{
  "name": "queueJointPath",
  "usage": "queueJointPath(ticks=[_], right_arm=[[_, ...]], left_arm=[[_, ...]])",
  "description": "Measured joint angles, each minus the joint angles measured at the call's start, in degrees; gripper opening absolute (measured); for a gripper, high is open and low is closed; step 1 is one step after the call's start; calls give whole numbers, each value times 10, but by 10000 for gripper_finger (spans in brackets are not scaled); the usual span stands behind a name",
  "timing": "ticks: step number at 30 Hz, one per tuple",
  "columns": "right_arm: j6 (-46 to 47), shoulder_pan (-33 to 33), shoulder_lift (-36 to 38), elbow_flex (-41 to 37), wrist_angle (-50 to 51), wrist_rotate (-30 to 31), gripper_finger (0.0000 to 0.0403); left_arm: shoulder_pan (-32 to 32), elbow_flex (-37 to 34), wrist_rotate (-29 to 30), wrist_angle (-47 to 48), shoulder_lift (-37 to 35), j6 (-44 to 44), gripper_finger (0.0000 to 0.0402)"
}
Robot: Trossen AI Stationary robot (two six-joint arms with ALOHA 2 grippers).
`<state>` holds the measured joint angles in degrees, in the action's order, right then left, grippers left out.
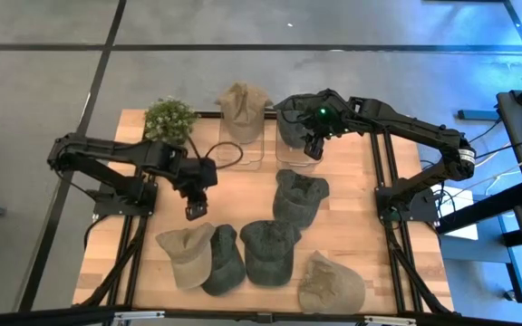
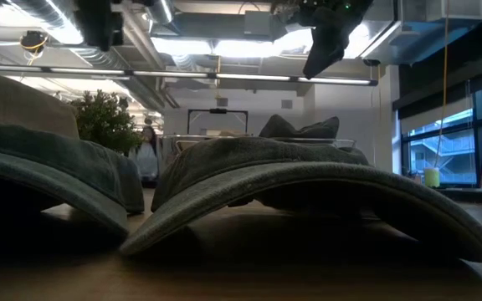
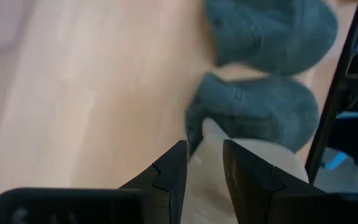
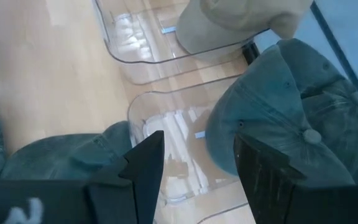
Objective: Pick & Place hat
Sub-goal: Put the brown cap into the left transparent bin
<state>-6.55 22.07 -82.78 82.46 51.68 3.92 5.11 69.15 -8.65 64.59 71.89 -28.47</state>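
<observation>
Several caps lie on the wooden table: a tan cap [image 1: 187,255], dark green caps [image 1: 225,261] [image 1: 268,249] [image 1: 299,195] and a tan cap [image 1: 331,282]. A tan cap [image 1: 243,107] rests in the left clear bin [image 1: 243,154]. A dark green cap [image 1: 293,113] [image 4: 291,118] rests in the right clear bin [image 1: 299,154]. My left gripper [image 1: 195,210] [image 3: 204,168] hangs above the near-left tan cap [image 3: 253,168], fingers slightly apart and empty. My right gripper [image 1: 314,145] [image 4: 197,162] is open and empty above the right bin's near part [image 4: 166,130].
A potted plant [image 1: 169,118] stands at the far left of the table, beside the bins. Black frame rails [image 1: 383,181] run along the table's sides. Bare wood [image 1: 243,195] lies between the bins and the caps near the front.
</observation>
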Motion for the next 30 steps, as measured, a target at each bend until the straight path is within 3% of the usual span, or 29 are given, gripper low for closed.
queueJointPath(ticks=[8,12,16,22,25,30], right_arm=[[-18,0,0,0,-33,-157,193],[-25,0,0,0,-54,-162,193],[-27,-10,-4,0,-83,-180,193],[-35,-38,-18,0,-100,-192,193],[-57,-49,-27,0,-103,-190,193],[-76,-55,-46,0,-119,-191,193]], left_arm=[[77,-14,-2,0,-18,-90,100],[117,-14,-36,1,-50,-221,100],[173,-14,-31,1,-70,-355,100],[270,-14,-27,5,-58,-454,100],[315,-14,8,15,-37,-504,100],[354,-14,127,13,-1,-517,100]])
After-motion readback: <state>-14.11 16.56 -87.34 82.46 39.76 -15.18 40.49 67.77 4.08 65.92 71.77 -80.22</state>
